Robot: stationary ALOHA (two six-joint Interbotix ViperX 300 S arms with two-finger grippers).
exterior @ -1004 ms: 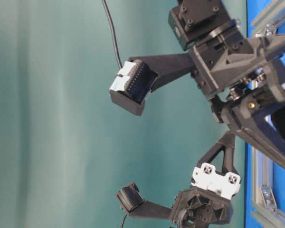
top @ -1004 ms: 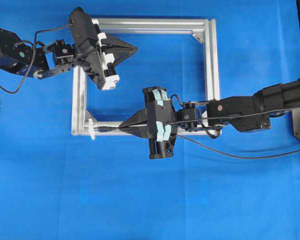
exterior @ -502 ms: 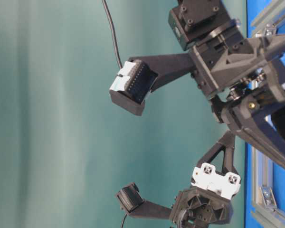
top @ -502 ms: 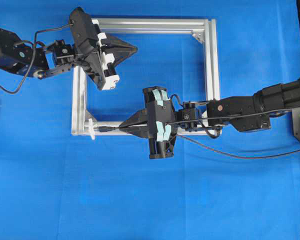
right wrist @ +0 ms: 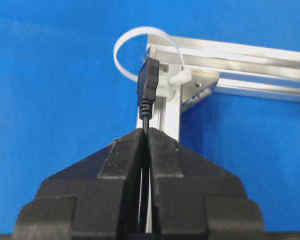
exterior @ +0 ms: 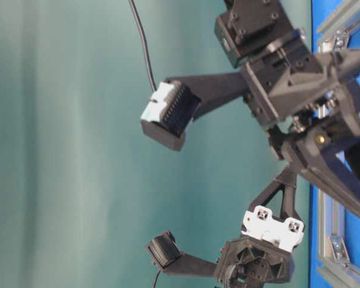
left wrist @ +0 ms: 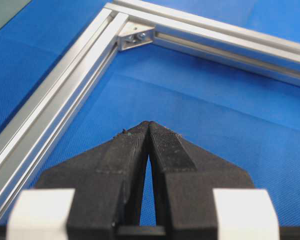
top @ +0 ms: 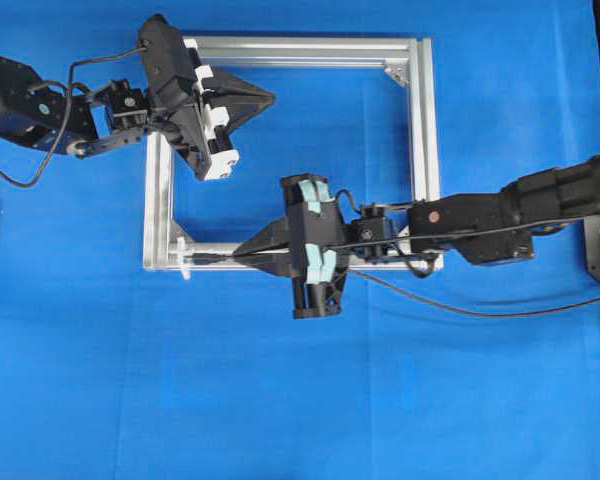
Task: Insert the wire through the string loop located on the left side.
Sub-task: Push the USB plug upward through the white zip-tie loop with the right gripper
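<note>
Jaws of right gripper (right wrist: 145, 131) pinched shut on the wire (right wrist: 145, 122), w/ its plug (right wrist: 148, 80) sticking out past the tips, just short of the string loop (right wrist: 124, 45) at the aluminium frame (top: 427, 130)'s lower-left corner. Left gripper (left wrist: 149, 123) jaws shut, nothing in them, over the frame's upper-left corner, well apart. Bare blue cloth (top: 280, 400) lies beyond the loop

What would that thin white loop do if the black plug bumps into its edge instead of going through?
The string loop would probably bend aside, since it is a very thin band standing free in a curve. It likely springs back, as it holds a rounded shape unsupported. The wire, gripped just behind its plug by the right gripper, may flex too.
</note>
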